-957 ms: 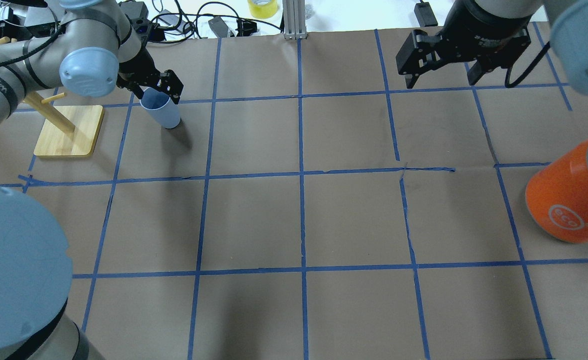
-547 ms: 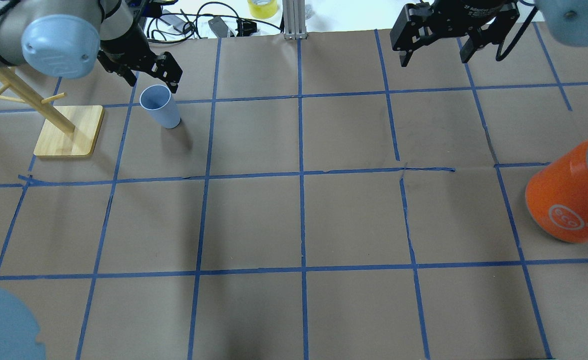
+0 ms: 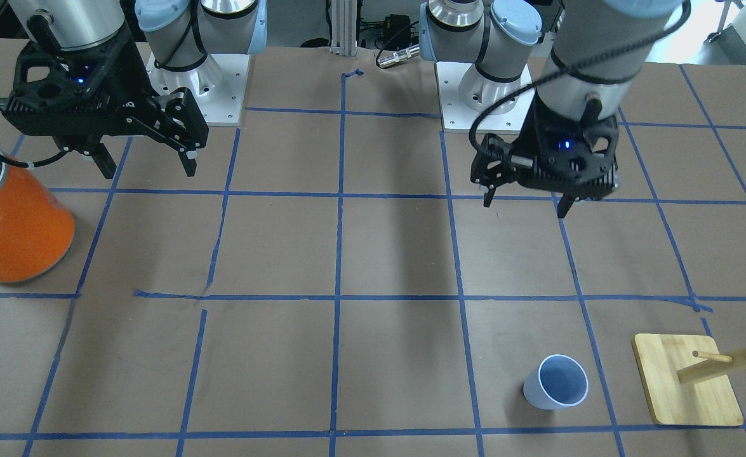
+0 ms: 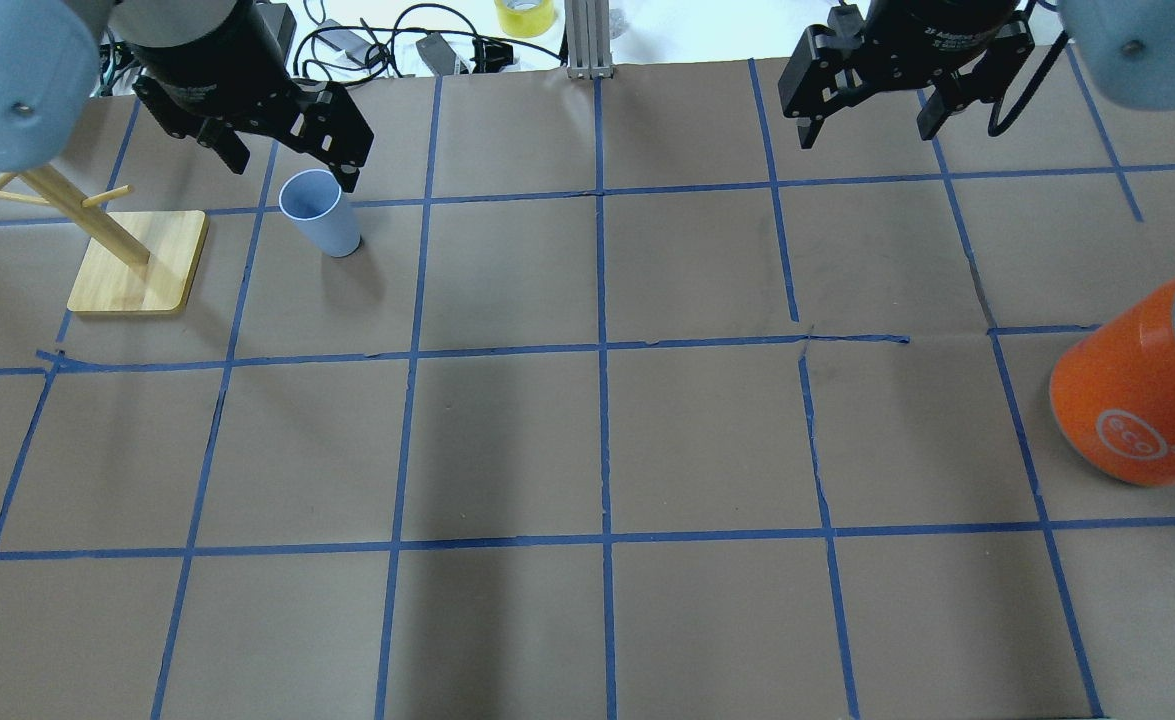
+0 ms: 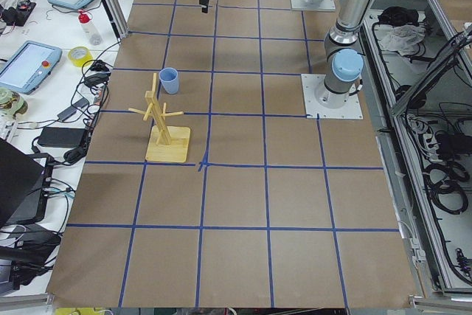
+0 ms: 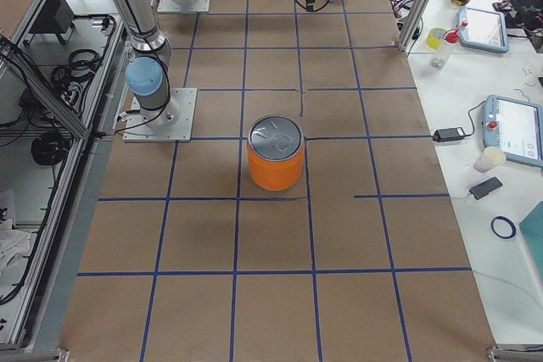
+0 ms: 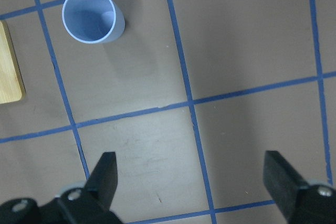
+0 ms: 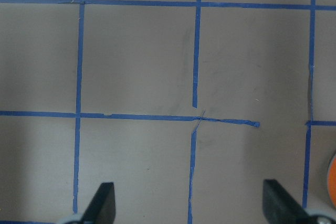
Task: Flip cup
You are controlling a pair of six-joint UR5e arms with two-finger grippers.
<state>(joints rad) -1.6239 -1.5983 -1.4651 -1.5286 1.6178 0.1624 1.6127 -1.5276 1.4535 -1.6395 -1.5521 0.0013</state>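
Standing upright, one cup [image 3: 557,384], one can [image 3: 14,228], left hand [image 3: 526,207] and right hand [image 3: 148,171] spread.

L gripper [image 3: 524,208] is off the cup [image 4: 319,215]. 1 s ago its fingers sit at the rim; now it's raised, jaws still spread, w/ the cup well apart from the fingertips in L wrist view. Big blue joint cap at overhead view's lower-left is gone from frame. R gripper [image 4: 867,135] is nearer the far edge vs 1 s ago.
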